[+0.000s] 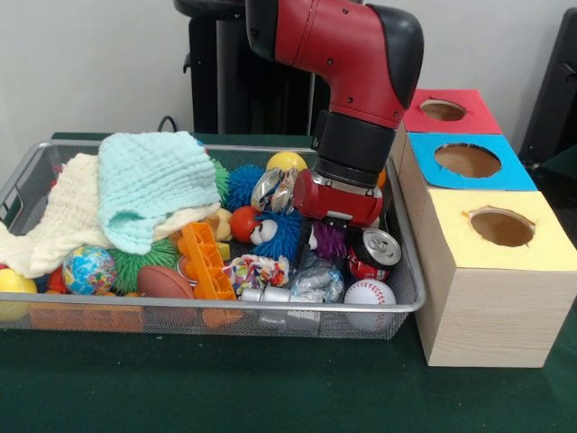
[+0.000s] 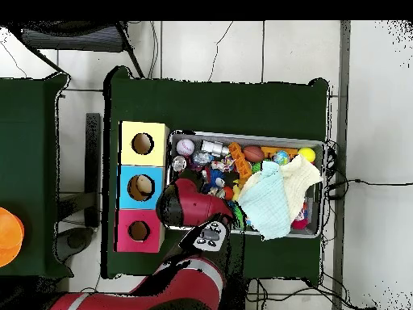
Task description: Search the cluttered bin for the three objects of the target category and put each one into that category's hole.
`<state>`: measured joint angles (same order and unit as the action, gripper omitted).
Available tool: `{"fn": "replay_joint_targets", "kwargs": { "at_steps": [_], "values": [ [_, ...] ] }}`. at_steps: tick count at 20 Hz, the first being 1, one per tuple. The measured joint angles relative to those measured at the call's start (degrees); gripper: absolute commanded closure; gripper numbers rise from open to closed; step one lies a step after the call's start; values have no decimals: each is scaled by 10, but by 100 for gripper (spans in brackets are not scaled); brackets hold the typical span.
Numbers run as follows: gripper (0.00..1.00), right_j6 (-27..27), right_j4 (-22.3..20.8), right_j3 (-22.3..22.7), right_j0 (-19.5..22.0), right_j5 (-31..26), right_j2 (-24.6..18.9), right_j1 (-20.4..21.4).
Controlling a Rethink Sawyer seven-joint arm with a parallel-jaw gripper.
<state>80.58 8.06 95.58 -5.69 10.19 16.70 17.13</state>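
The bin is a wide silver wire-mesh tray full of toys and cloths. My gripper hangs from the red wrist and reaches down into the bin's right part, above a purple spiky toy and beside a soda can. Clutter and the wrist hide its tips. Nearby lie a baseball, a blue spiky ball, a red ball and a yellow ball. In the overhead view the arm covers the bin's left end.
Three wooden boxes with holes stand right of the bin: yellow top, blue top, red top. A mint cloth and a cream cloth cover the bin's left. A globe ball, a football and an orange toy lie in front.
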Motion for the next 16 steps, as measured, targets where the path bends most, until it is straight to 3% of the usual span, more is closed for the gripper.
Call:
{"fn": "replay_joint_targets", "kwargs": {
  "at_steps": [16],
  "values": [
    [0, 0, -53, -37, 11, -42, -2, -9]
  ]
}}
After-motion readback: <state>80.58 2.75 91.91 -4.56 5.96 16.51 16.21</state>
